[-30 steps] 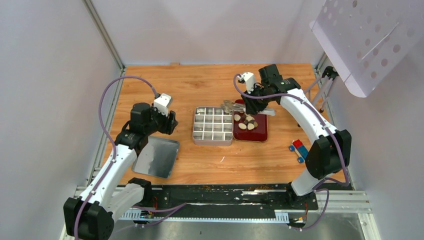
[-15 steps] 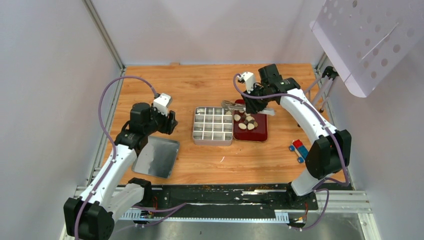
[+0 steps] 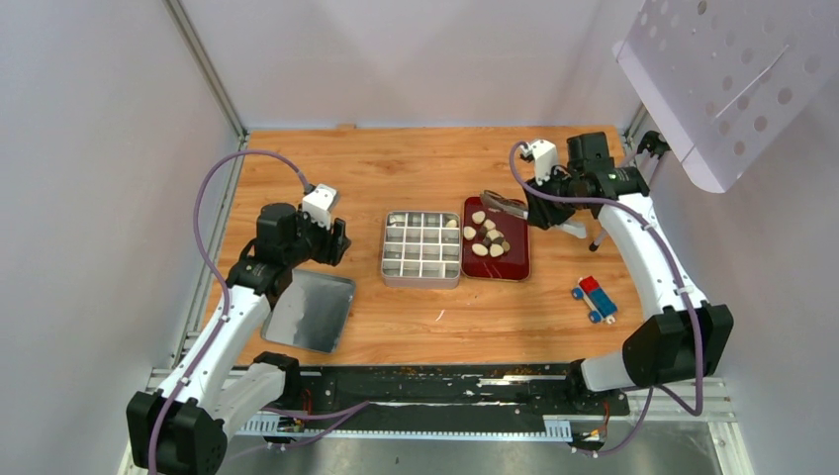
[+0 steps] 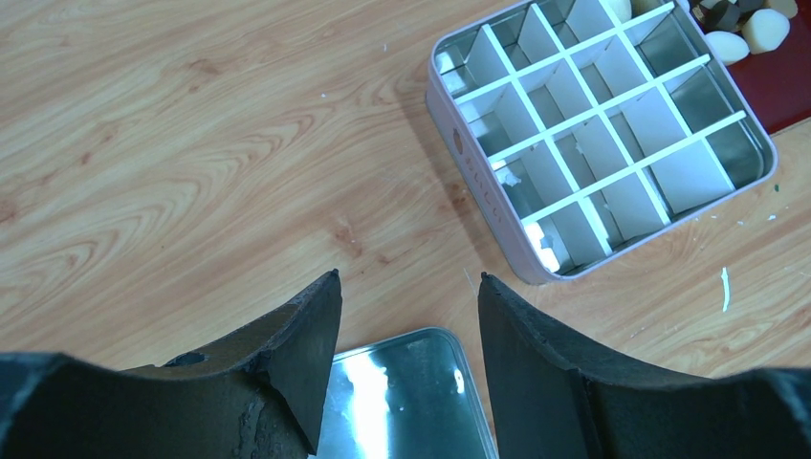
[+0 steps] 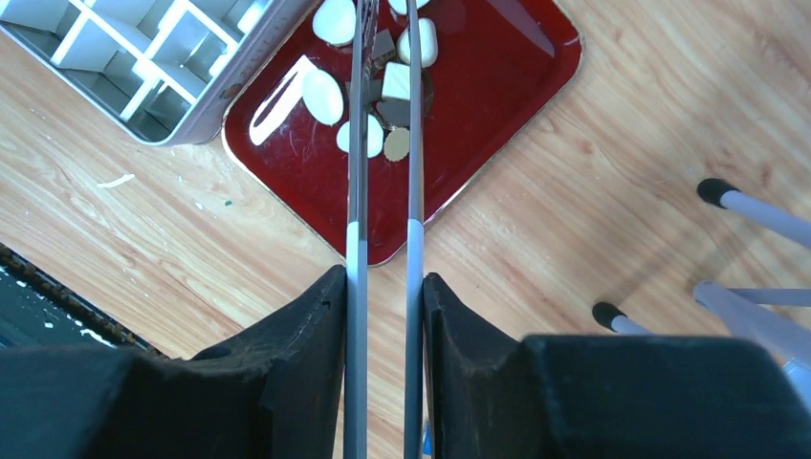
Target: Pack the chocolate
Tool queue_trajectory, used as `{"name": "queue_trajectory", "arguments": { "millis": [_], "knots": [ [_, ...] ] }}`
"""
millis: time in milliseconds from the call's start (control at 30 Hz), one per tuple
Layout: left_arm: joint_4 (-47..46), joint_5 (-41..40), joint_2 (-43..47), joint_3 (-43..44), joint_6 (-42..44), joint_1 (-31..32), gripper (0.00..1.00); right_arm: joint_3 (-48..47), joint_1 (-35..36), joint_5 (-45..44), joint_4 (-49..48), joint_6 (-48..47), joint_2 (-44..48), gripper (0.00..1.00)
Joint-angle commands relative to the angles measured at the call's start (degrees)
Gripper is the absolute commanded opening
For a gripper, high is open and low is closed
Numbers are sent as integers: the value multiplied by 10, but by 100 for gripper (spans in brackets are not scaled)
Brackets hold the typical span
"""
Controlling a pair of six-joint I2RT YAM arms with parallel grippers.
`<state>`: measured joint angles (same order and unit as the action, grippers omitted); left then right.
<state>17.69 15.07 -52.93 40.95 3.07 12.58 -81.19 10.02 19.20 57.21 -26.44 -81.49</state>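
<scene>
Wood-grain tabletop [image 3: 396, 158] carries the whole work area. We find the chocolate [image 3: 487, 237] as a loose cluster of cream and dark pieces on the red tray [image 3: 514, 265]. The tray lies just beside the right wall of the compartment tin [image 3: 384, 259]. One cream piece appears to lie in the tin's far corner compartment next to the tray.

The right gripper [image 5: 383, 287] is pressed onto the metal tongs [image 5: 412, 191], one tong arm against each finger. The tongs reach over the cluster from the tray's far right side. In the right wrist view the tong arms cross several pieces and partly hide them. The tips are cut off at the top edge, so we cannot tell whether they touch a piece.

The left gripper [image 4: 406, 287] is spread and holds nothing. It hovers over the far edge of the tin lid [image 3: 312, 312], left of the tin and well apart from the chocolate.

A red-and-blue block [image 3: 594, 297] lies right of the tray, apart from it. White stand legs [image 5: 756, 212] rest beside the right arm.
</scene>
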Motion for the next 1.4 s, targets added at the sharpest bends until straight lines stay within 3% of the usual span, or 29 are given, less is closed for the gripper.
{"name": "queue_trajectory", "arguments": {
  "millis": [0,900,1367],
  "knots": [
    [-18,5,-1,-3,-3,-5,63,10,-1,12,-14,16,3,33],
    [-17,4,12,-17,-4,-13,63,-58,0,10,-25,31,-129,43],
    [-19,5,18,-26,-7,-19,63,-58,6,1,-41,30,-166,41]
  ]
}}
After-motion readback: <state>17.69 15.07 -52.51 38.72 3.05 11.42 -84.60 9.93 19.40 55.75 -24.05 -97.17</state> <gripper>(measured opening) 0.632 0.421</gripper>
